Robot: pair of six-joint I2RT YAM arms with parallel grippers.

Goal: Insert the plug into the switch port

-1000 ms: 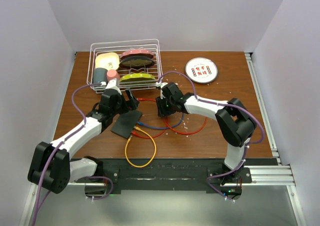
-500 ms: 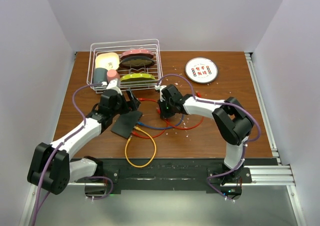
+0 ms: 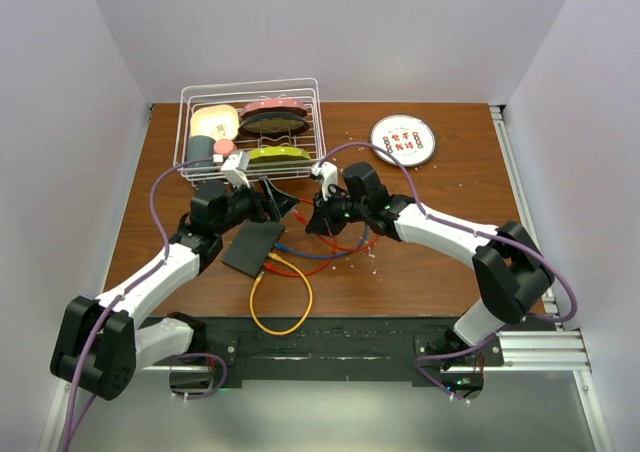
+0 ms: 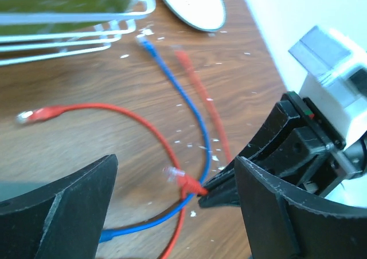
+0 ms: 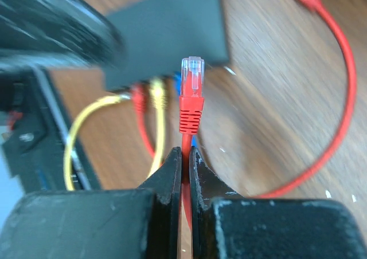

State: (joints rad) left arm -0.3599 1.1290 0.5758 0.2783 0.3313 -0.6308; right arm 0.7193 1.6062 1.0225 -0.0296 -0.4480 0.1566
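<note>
The switch [image 3: 252, 247] is a flat black box on the table between the arms, with yellow, red and blue cables plugged into its right edge. In the right wrist view my right gripper [image 5: 184, 153] is shut on a red cable just behind its plug [image 5: 192, 78]. The plug's clear tip points toward the switch [image 5: 172, 35]. Seen from above, the right gripper [image 3: 312, 219] hovers just right of the switch. My left gripper [image 3: 278, 204] stands open beside it. Its wrist view shows the red plug [image 4: 186, 181] between the wide-apart fingers [image 4: 63, 213], nothing gripped.
A white wire basket [image 3: 250, 84] with dishes stands at the back left. A round white disc [image 3: 403, 139] with red marks lies at the back right. Loose red [image 3: 345, 247], blue [image 3: 310, 252] and yellow [image 3: 280, 317] cables loop over the table near the switch.
The right gripper has shut on the red cable and lifted its plug end. The right arm's elbow swung out to the right. The left gripper shifted slightly back and right.
</note>
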